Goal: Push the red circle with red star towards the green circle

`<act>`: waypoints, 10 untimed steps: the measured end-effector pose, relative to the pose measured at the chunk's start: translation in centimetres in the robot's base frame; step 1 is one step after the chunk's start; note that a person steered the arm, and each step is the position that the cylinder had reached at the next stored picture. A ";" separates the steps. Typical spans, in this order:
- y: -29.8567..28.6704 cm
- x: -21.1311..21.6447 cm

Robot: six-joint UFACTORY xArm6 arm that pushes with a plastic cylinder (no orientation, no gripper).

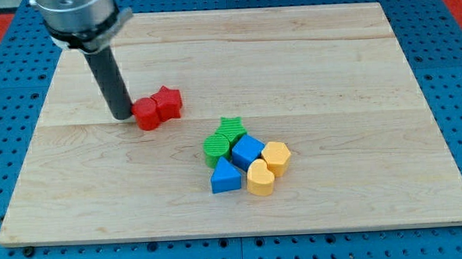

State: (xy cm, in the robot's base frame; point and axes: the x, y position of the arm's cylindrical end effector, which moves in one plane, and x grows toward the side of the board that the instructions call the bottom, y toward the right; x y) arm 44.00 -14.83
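My tip (122, 115) sits right against the view's left side of the red circle (146, 114), down on the wooden tabletop (330, 78). There is no end effector that opens or clenches here, just a straight dark rod, grasping nothing. The red circle touches the red star (167, 102), which lies just to its upper right. Toward the view's lower right, apart from the red pair, a cluster is packed together: the green circle (215, 148) at its left edge, a green star (231, 129) just above it, a blue cube (247, 151) in the middle, a blue triangle (225, 177) below, and two yellow blocks (276, 156) (260, 177) on the right.
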 end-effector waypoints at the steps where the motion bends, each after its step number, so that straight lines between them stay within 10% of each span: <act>1: 3.6 1.7; 6: -0.7 -4.7; 10: 8.0 -3.3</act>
State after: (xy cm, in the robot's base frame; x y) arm 40.68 -6.81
